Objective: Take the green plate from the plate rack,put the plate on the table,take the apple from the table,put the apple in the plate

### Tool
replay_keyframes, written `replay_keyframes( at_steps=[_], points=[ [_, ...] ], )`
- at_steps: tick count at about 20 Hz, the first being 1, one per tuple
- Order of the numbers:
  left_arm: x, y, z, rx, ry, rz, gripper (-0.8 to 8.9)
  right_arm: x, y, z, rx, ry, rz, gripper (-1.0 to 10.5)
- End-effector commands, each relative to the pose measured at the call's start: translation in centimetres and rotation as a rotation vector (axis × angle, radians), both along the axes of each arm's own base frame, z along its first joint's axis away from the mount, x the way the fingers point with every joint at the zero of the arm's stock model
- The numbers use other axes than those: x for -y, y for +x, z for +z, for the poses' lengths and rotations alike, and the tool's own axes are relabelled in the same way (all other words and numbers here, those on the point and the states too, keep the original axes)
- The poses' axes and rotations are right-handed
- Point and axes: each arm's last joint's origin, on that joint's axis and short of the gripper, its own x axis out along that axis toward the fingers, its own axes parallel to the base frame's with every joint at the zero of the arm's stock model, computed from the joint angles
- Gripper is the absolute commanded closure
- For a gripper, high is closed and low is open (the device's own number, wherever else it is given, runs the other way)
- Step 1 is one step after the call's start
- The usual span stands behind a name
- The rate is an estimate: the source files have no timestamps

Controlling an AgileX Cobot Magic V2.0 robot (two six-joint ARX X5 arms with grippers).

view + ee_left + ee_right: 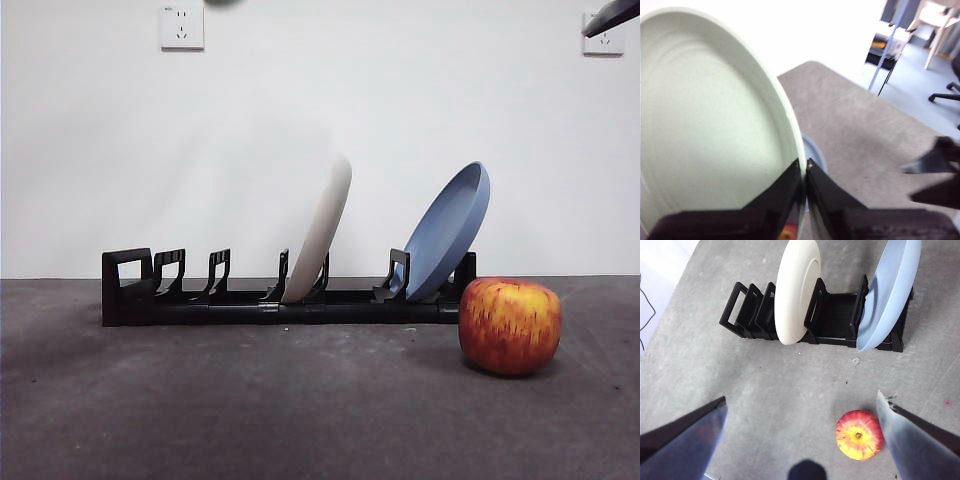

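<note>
The pale green plate (710, 125) fills the left wrist view, held up above the table (865, 130) with my left gripper (803, 167) shut on its rim. It does not show in the front view. The black plate rack (250, 300) stands on the table (250, 400) holding a cream-white plate (322, 225) and a blue plate (450, 228). The red and yellow apple (510, 325) rests on the table in front of the rack's blue-plate end. My right gripper (801, 400) hovers open high over the table, with the apple (858, 435) below, close to one jaw.
Several slots at the loop end of the rack (747, 310) hold nothing. The wall behind carries a socket (181, 26). The right arm's jaws (935, 175) show dark at the edge of the left wrist view.
</note>
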Motion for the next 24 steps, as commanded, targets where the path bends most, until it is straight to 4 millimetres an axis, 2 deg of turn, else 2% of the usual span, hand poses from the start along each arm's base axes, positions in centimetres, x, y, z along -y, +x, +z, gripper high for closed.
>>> replay_keyframes(
  at_steps=[1, 3, 6, 9, 11, 15, 18, 21, 24],
  points=[
    [-0.2, -3.9, 1.3, 0.085, 0.056, -0.013, 8.22, 0.0, 0.1, 0.2, 0.019, -0.007, 0.009, 4.5],
    [-0.3, -6.8, 1.5, 0.114, 0.121, 0.005, 8.22, 0.0, 0.1, 0.2, 0.021, -0.007, 0.008, 4.5],
    [-0.2, -10.4, -0.3, 0.067, 0.221, -0.055, 8.22, 0.0, 0.1, 0.2, 0.020, -0.007, 0.009, 4.5],
    [-0.2, -12.1, -4.0, -0.033, 0.334, -0.057, 8.22, 0.0, 0.1, 0.2, 0.020, -0.007, 0.009, 4.5],
    [0.0, -12.7, -7.4, -0.128, 0.413, -0.054, 8.22, 0.0, 0.1, 0.2, 0.020, -0.007, 0.009, 4.5],
    [0.8, -12.5, -14.7, -0.316, 0.586, -0.001, 8.22, 0.0, 0.1, 0.2, 0.019, -0.007, 0.008, 4.5],
    [2.8, -11.1, -19.5, -0.304, 0.592, 0.040, 8.22, 0.0, 0.0, 0.1, 0.012, -0.008, 0.008, 4.5],
    [4.8, -9.7, -23.1, -0.248, 0.512, 0.047, 8.22, 0.0, 0.0, 0.0, -0.002, -0.009, 0.008, 4.5],
    [6.7, -8.4, -25.5, -0.257, 0.524, 0.046, 8.22, 0.0, -0.1, -0.1, -0.015, -0.011, 0.008, 4.5]
  ],
)
